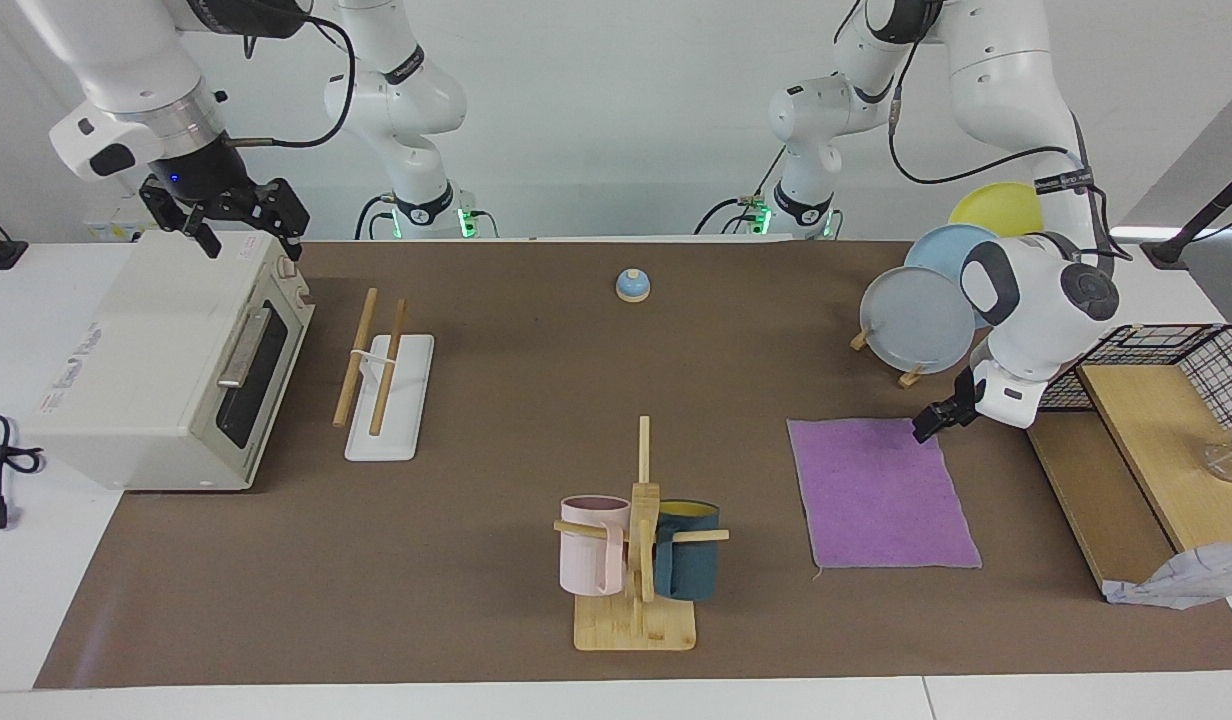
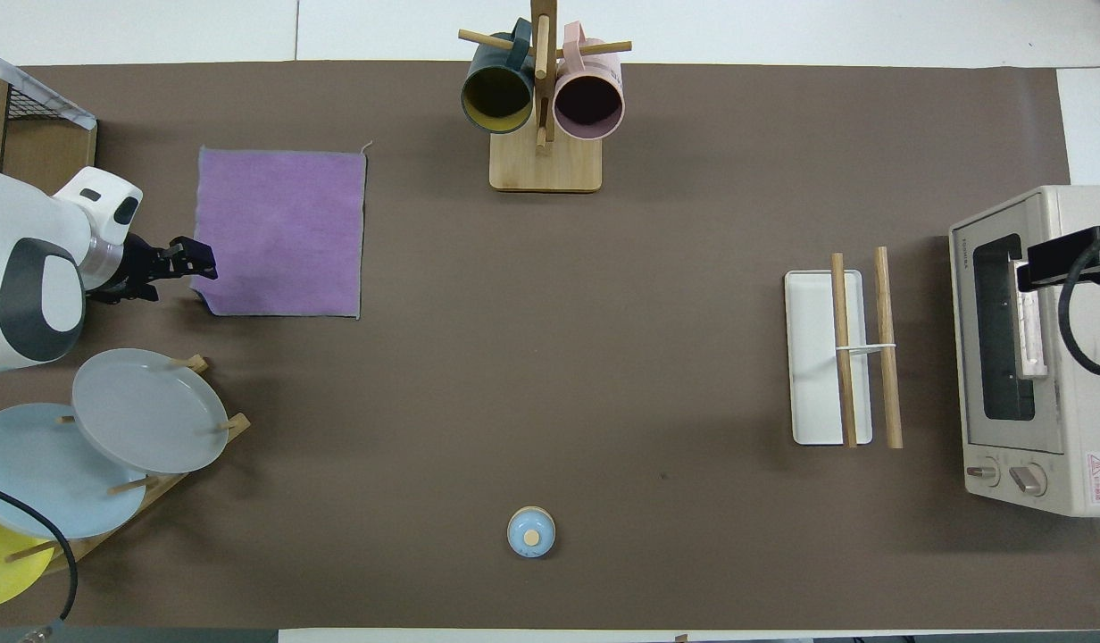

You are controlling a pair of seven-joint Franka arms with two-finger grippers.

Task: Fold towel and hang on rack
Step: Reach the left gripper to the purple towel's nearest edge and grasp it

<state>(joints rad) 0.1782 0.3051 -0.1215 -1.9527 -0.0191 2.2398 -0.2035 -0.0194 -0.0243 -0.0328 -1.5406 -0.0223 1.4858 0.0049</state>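
Observation:
The towel (image 1: 881, 495) lies flat and unfolded, purple face up, toward the left arm's end of the table; it also shows in the overhead view (image 2: 282, 232). My left gripper (image 1: 926, 428) is low at the towel's edge, by the corner nearer to the robots, and it shows there in the overhead view (image 2: 197, 263) too. The rack (image 1: 386, 385), two wooden rods on a white base, stands bare next to the toaster oven; it also shows in the overhead view (image 2: 840, 357). My right gripper (image 1: 246, 232) is open and empty, raised over the toaster oven.
A toaster oven (image 1: 166, 365) stands at the right arm's end. A mug tree (image 1: 641, 540) holds a pink and a dark teal mug. A plate stand with plates (image 1: 921, 315), a wire basket (image 1: 1166, 365), a wooden box (image 1: 1126, 470) and a small blue bell (image 1: 633, 285) are also there.

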